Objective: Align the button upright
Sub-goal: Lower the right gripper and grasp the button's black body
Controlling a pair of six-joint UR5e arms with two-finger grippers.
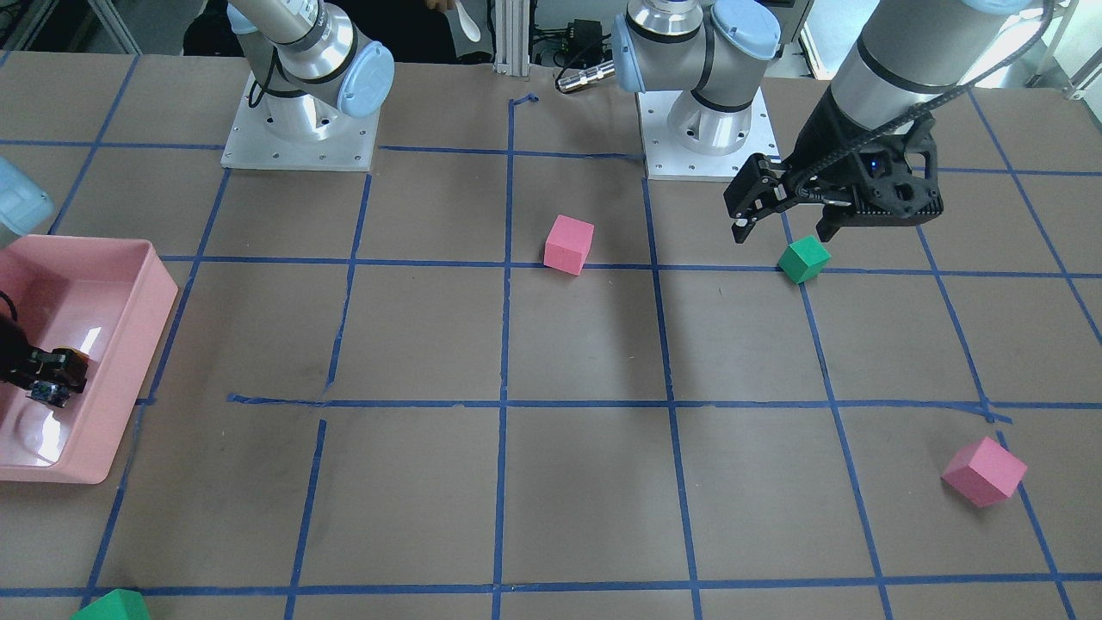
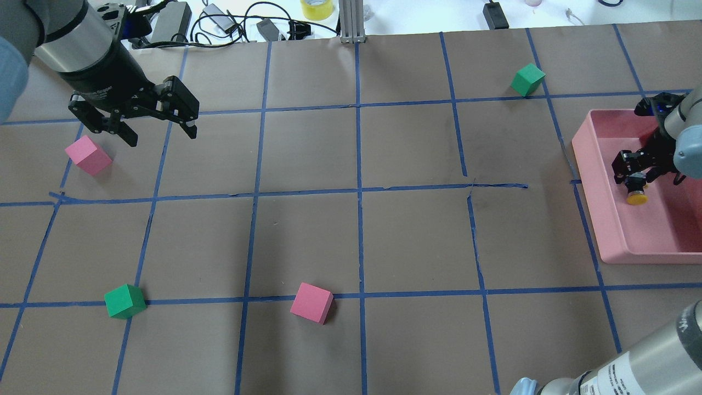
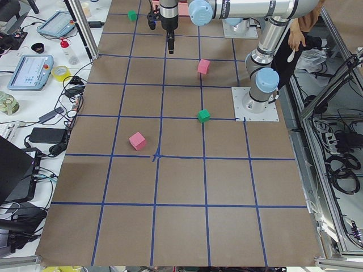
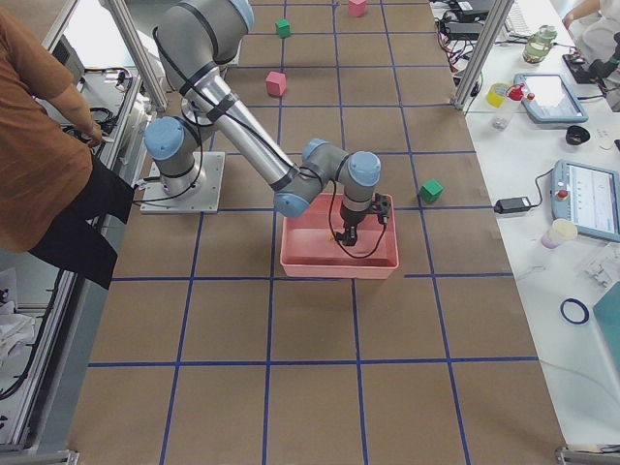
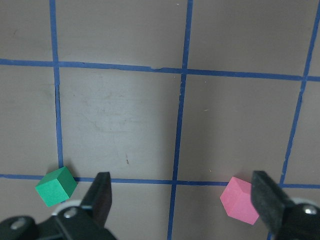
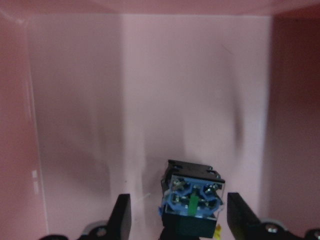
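The button (image 2: pixel 637 191) sits in the pink tray (image 2: pixel 647 257) at the table's right end. Its yellow cap points toward the robot's side. In the right wrist view the button (image 6: pixel 192 200) shows its square base with blue terminals, and the cap is almost hidden. My right gripper (image 2: pixel 644 174) is down in the tray, open, with its fingers on either side of the button. A gap shows beside the left finger (image 6: pixel 122 217). My left gripper (image 2: pixel 159 118) is open and empty above the table at the far left; it also shows in the front view (image 1: pixel 783 232).
A pink cube (image 2: pixel 88 155) lies just below the left gripper, and a green cube (image 2: pixel 125 301) and a pink cube (image 2: pixel 311 303) lie on the near side. Another green cube (image 2: pixel 527 79) lies far right, near the tray's far corner. Blue tape lines grid the brown table.
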